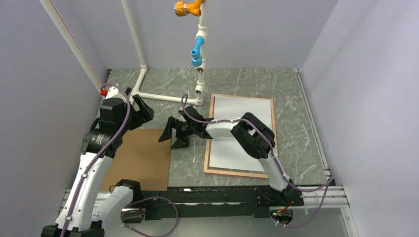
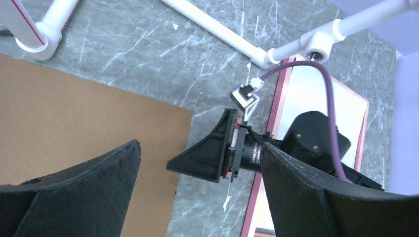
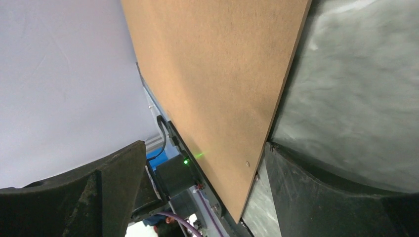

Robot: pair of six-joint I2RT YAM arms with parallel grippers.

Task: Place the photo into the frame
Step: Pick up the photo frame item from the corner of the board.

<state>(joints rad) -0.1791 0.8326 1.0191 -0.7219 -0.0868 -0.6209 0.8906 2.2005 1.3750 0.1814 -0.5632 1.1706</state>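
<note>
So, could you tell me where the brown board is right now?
In the top view, the brown board lies flat on the left, beside the right gripper, left of the frame.

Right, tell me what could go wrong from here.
1. The right gripper is open at the edge of the brown board, which lies flat on the table. Its fingers may skid off that thin edge.
2. The right arm's elbow hangs over the frame. A swing could knock the white sheet lying in it.
3. The left gripper, also open, is close by, so the two could collide.
</note>
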